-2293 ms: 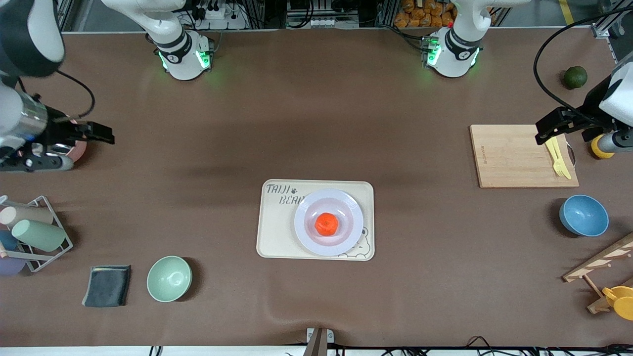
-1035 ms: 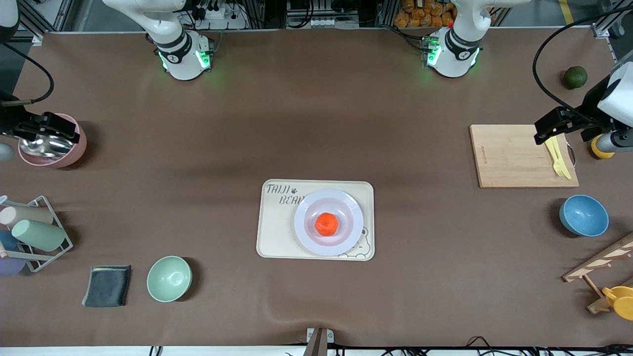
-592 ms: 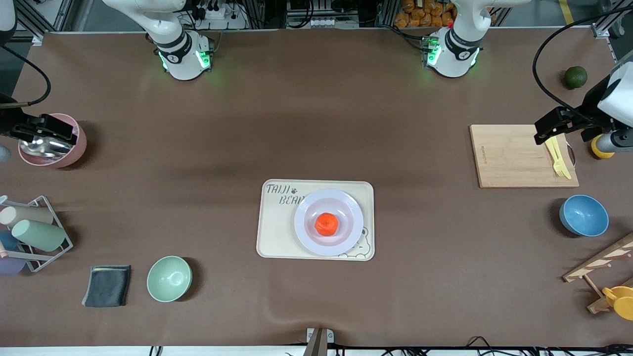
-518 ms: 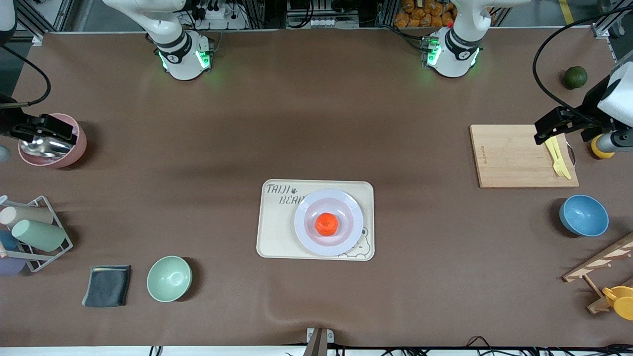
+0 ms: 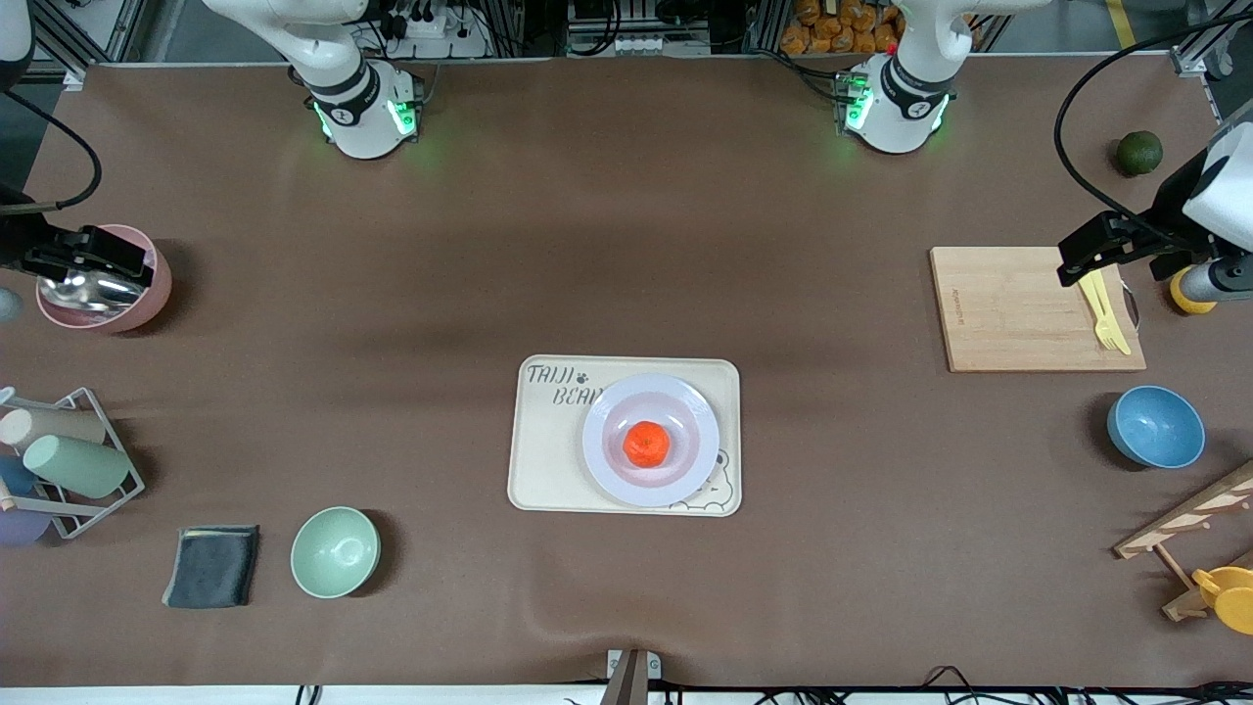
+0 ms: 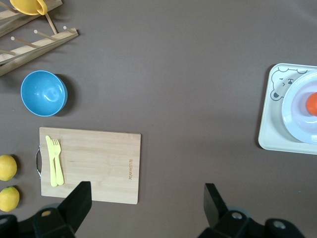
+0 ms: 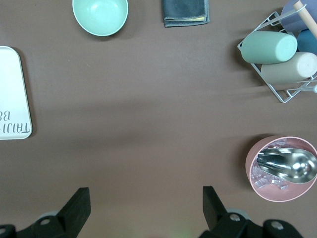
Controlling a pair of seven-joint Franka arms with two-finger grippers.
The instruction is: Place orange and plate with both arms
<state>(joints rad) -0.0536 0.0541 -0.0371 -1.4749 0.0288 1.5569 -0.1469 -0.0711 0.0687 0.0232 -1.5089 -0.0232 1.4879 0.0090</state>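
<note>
The orange (image 5: pixel 646 444) lies in the middle of the pale plate (image 5: pixel 599 443). That plate rests on the cream bear tray (image 5: pixel 548 470) at the table's centre. The left wrist view catches the orange (image 6: pixel 312 103) and plate (image 6: pixel 296 111) at its edge. My left gripper (image 5: pixel 1077 259) hangs open and empty over the wooden cutting board (image 5: pixel 1008 308), seen open from the wrist too (image 6: pixel 146 192). At the right arm's end my right gripper (image 5: pixel 122 257) hangs open and empty over the pink bowl (image 5: pixel 147 299), its fingers wide apart over bare table (image 7: pixel 146 196).
A yellow fork (image 5: pixel 1104 313) lies on the board, with two lemons (image 6: pixel 7 167) beside it. A blue bowl (image 5: pixel 1155 427), wooden rack (image 5: pixel 1189 524) and dark green fruit (image 5: pixel 1139 153) stand at the left arm's end. A green bowl (image 5: pixel 335 551), grey cloth (image 5: pixel 211 566) and cup rack (image 5: pixel 59 460) stand at the right arm's end.
The right arm has drawn back toward its end of the table, uncovering the pink bowl with its metal scoop, then come to rest. The left arm, orange and plate have not moved.
</note>
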